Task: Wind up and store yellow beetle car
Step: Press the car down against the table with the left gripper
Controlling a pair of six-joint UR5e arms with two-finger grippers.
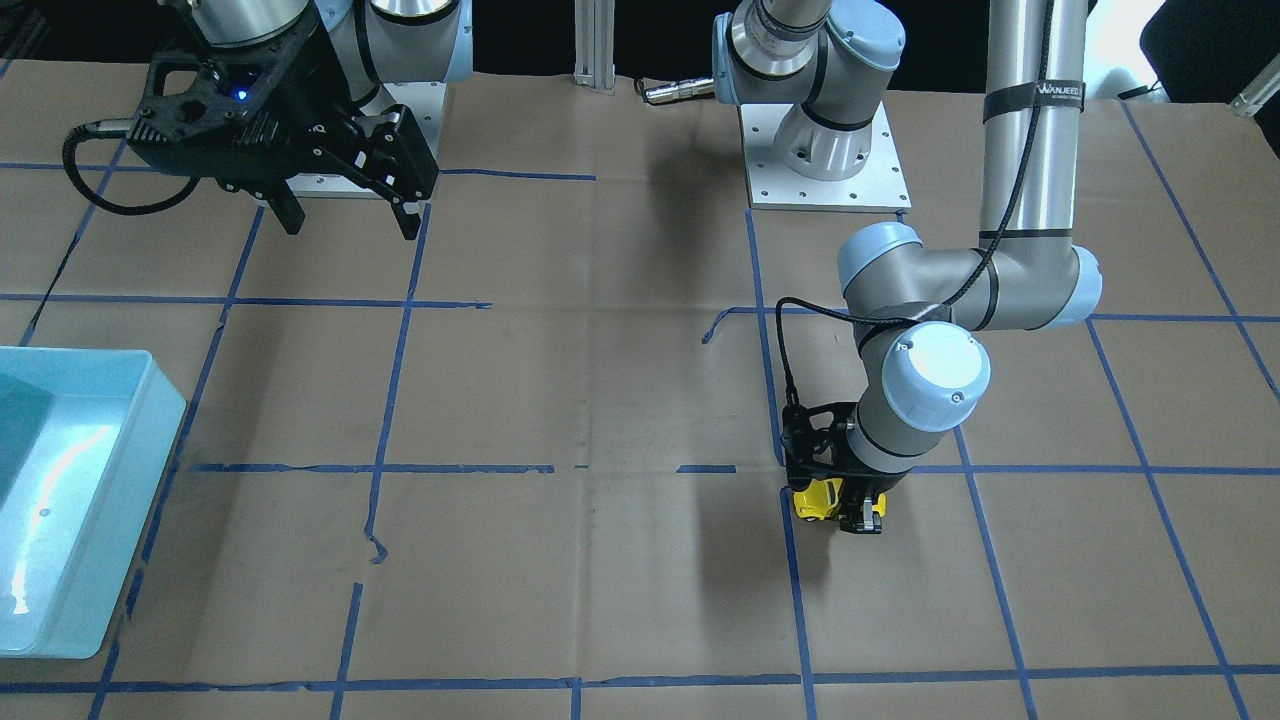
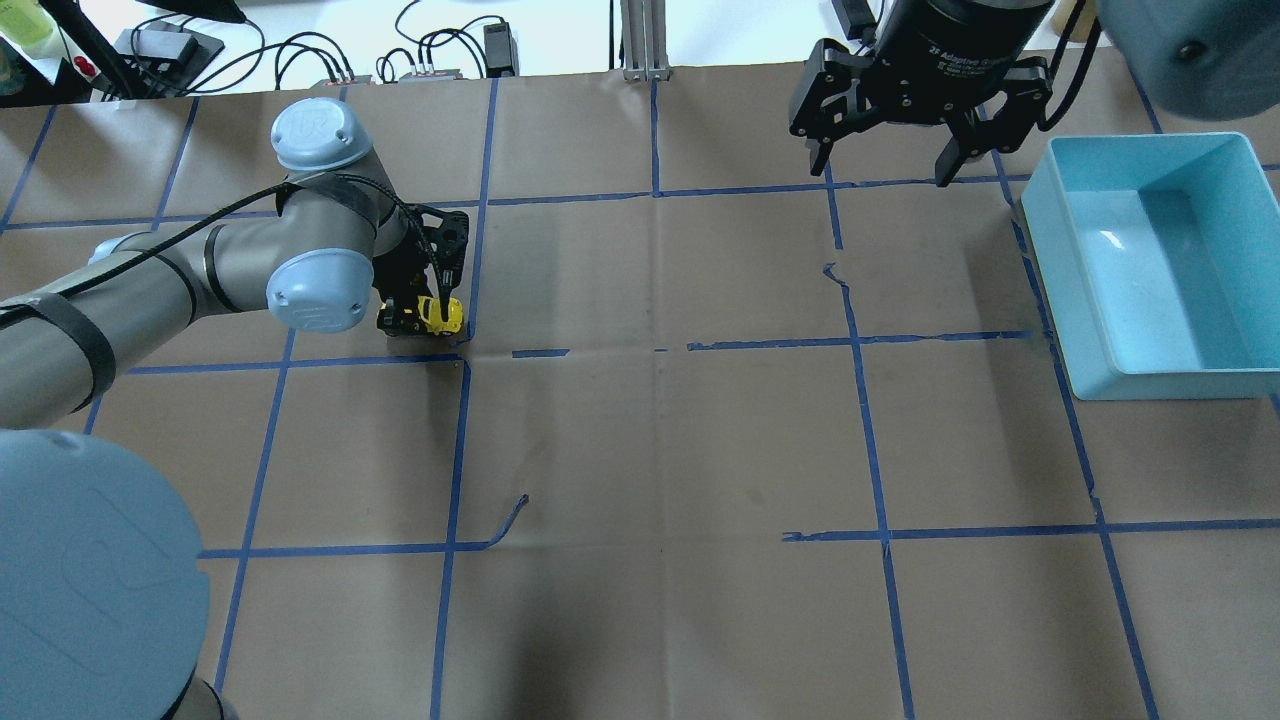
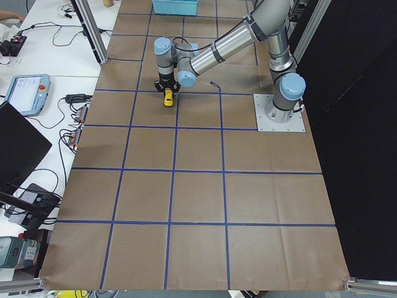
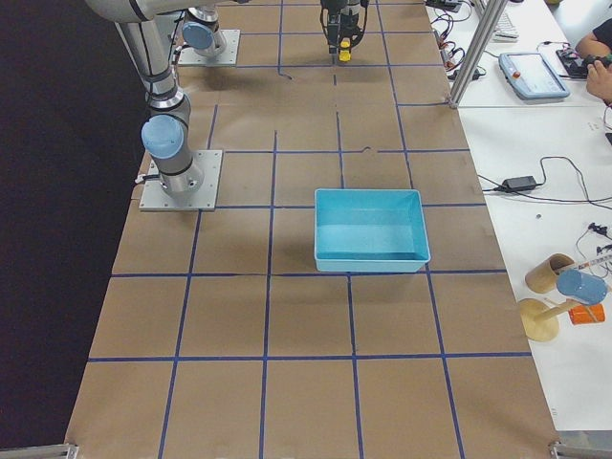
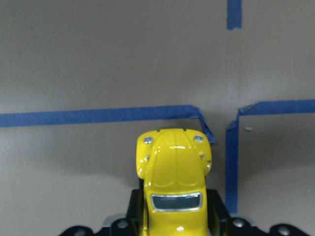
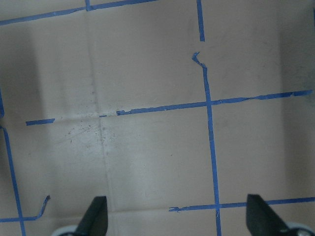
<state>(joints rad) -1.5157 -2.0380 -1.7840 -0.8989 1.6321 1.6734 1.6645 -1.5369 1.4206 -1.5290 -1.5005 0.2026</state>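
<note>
While the tiny bright yellow beetle-shaped toy car (image 5: 172,172) is clamped nose-out in the left arm's black two-finger tool (image 2: 425,322), it's seen low at the brown paper-covered desk (image 2: 650,450), right beside a blue tape line (image 5: 98,117). The right arm's black tool (image 2: 880,168) is spread wide with nothing in it, raised near the light blue plastic bin (image 2: 1150,385).

6 cameras. 2 fixed high: 1 behind the robot, 1 facing it. 2 far off, at either end of the surface (image 3: 198,198), looking along it. 2 wrist-mounted, close, downward. Left wrist and overhead share the yellow beetle car (image 5: 172,182).
</note>
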